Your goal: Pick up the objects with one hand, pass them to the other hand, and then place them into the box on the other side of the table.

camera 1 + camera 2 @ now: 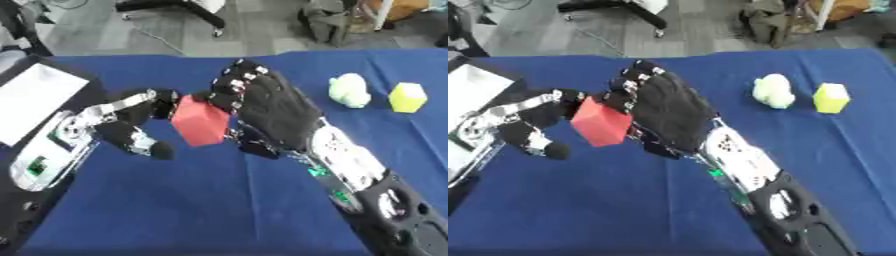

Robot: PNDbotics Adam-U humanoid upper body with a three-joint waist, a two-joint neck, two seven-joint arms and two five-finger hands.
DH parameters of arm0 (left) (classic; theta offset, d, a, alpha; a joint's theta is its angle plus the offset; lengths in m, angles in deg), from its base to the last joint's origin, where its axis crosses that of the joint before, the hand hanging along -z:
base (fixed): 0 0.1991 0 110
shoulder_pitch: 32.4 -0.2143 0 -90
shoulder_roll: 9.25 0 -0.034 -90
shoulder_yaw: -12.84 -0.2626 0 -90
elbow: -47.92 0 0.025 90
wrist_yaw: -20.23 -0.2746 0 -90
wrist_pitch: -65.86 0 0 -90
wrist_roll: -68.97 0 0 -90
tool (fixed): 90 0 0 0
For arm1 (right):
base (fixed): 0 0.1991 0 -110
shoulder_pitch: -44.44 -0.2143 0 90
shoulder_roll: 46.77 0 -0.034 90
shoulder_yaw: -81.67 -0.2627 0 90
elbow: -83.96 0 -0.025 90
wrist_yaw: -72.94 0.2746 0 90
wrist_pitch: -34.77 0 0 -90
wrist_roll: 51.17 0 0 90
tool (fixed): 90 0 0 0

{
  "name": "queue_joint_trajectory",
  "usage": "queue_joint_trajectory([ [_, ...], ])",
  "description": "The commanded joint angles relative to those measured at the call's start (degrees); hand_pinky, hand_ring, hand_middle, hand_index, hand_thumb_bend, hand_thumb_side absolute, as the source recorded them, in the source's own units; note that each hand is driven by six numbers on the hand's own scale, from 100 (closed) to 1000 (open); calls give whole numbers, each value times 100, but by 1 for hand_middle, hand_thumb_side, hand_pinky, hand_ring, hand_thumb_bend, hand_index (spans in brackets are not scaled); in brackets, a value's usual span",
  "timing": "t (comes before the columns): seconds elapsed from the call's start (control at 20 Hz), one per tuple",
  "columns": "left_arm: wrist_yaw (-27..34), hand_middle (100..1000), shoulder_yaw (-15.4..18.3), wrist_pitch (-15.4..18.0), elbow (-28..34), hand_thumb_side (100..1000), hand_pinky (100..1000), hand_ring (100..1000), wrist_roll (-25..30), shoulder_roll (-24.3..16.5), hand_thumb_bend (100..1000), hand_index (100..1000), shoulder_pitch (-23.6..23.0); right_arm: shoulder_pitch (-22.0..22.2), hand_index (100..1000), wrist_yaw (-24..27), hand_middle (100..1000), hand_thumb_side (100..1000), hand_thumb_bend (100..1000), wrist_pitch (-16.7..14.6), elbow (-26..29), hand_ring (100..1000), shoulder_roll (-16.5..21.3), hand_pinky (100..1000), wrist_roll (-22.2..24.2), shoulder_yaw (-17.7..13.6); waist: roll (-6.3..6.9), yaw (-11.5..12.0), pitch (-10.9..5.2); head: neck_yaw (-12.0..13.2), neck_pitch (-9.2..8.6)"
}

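A red block (201,121) hangs above the blue table (219,210), left of centre, between my two hands. My right hand (276,110) comes in from the lower right, its fingers curled over the block's top and right side. My left hand (131,117) reaches in from the left. Its fingertips (164,102) touch the block's upper left edge, and its thumb (156,149) points right, apart from the block. The block's right face is hidden behind my right hand.
A white box (35,95) lies at the table's left edge. A pale green lumpy object (350,90) and a yellow-green block (407,96) sit at the far right. Chairs and clutter stand on the floor beyond the far edge.
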Motion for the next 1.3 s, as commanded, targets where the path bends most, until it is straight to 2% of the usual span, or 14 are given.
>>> queue_joint_trajectory([
  [0.05,127,685,44,-5,89,517,700,671,-111,-37,835,789,124,-85,515,-26,395,116,157,-3,134,558,30,647,-1,-6,1,2,-43,8,-9],
  [0.55,190,685,-15,-46,127,521,702,671,-170,-13,823,787,201,-109,515,-46,397,115,157,-7,119,558,17,649,25,8,-20,23,-45,17,-9],
  [1.3,187,626,-143,-74,107,515,690,628,-54,-40,770,741,300,-134,515,-105,397,117,154,12,147,558,-20,653,5,26,2,0,-51,36,-9],
])
